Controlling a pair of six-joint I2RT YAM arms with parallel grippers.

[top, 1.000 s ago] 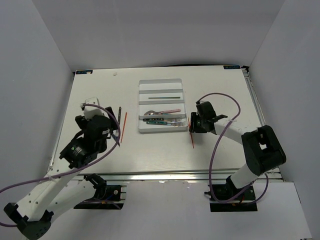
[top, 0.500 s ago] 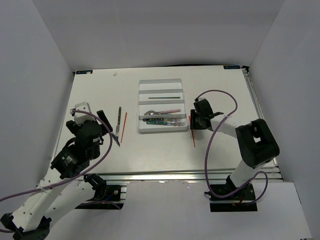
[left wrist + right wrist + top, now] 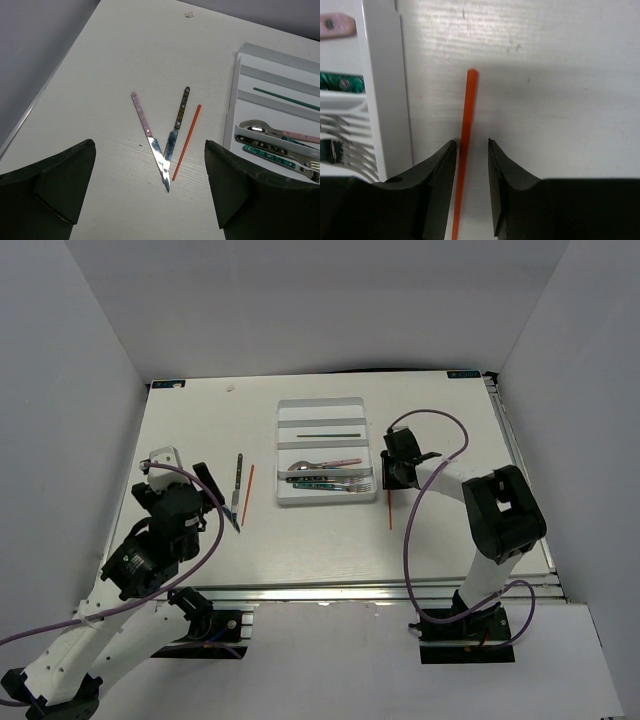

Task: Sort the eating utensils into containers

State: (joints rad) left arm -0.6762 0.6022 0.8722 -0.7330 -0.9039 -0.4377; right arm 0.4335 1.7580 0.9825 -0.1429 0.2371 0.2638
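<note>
An orange-red chopstick (image 3: 468,115) lies on the table just right of the white tray (image 3: 322,403). My right gripper (image 3: 471,145) is low over its far end, open, with one finger on each side. The left finger is close against the chopstick and a gap shows on the right. My left gripper (image 3: 150,145) is wide open and empty, hovering near a pink-handled knife (image 3: 147,132), a dark-handled knife (image 3: 177,122) and a second orange-red chopstick (image 3: 186,142). The tray's compartments hold a dark green chopstick (image 3: 328,434), a pink-handled spoon (image 3: 325,464) and a fork (image 3: 340,483).
The tray's right wall (image 3: 382,100) stands right beside my right gripper's left finger. The two knives cross at their blade tips (image 3: 166,182). White walls enclose the table on three sides.
My right gripper's jaws have narrowed around the orange-red chopstick and shifted slightly toward its far end. The left arm drew back toward the near left, uncovering the knives.
</note>
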